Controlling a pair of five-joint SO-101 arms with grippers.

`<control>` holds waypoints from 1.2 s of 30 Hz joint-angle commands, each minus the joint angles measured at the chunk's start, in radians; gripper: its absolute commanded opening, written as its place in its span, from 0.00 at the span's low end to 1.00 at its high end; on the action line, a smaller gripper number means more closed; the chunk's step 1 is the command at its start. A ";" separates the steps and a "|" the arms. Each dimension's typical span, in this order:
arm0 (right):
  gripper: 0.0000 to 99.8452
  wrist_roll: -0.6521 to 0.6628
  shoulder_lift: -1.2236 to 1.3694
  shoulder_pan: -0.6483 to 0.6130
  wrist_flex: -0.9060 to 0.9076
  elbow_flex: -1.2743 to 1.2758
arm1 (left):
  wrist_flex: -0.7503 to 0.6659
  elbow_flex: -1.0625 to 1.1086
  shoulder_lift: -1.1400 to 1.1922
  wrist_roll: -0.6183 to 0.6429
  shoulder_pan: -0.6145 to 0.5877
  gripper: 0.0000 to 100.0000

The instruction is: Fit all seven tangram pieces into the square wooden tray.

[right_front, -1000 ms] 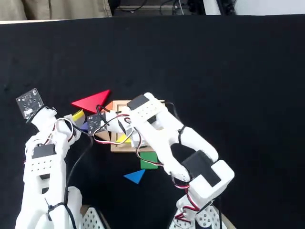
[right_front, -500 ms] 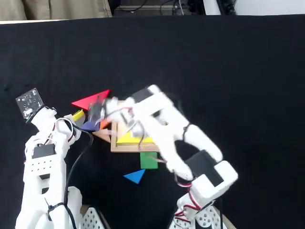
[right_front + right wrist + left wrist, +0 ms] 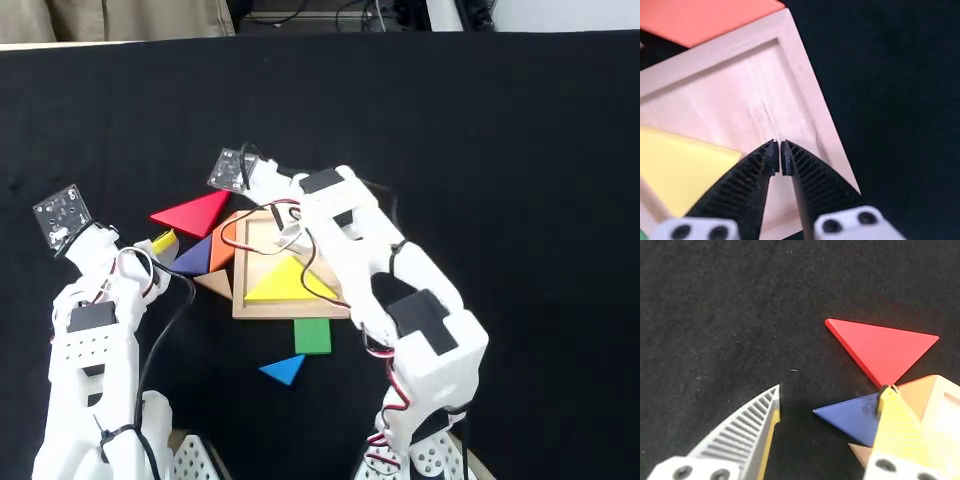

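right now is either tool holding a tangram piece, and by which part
Nothing is held. The right tool is shut and empty above the square wooden tray; the left tool is open near the blue triangle piece.

The high camera sits above the arms on their base side and looks down across the black bench (image 3: 520, 150) from well back (both arms fit in, bases at the near edge). The left wrist camera looks along the left hand (image 3: 832, 387) down at the bench from close. It takes in the red triangle (image 3: 885, 347) and dark blue triangle (image 3: 852, 415), which the high view shares. The right wrist camera looks past the right hand (image 3: 778, 150) from very near. It faces a tray (image 3: 740, 95) corner and the yellow triangle (image 3: 680, 165), likewise shared with the high view.
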 commanded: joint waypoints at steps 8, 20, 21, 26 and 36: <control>0.01 0.012 -0.007 -0.046 0.077 0.010 | -0.018 -0.008 -0.017 0.006 0.013 0.31; 0.01 0.012 -0.007 -0.066 0.138 0.027 | -0.018 -0.008 -0.017 0.006 0.013 0.31; 0.01 0.012 -0.007 -0.066 0.149 0.027 | -0.018 -0.008 -0.017 0.006 0.013 0.31; 0.01 0.012 -0.007 -0.061 0.161 0.027 | -0.018 -0.008 -0.017 0.006 0.013 0.31; 0.01 0.101 -0.150 -0.069 0.238 0.097 | -0.018 -0.008 -0.017 0.006 0.015 0.31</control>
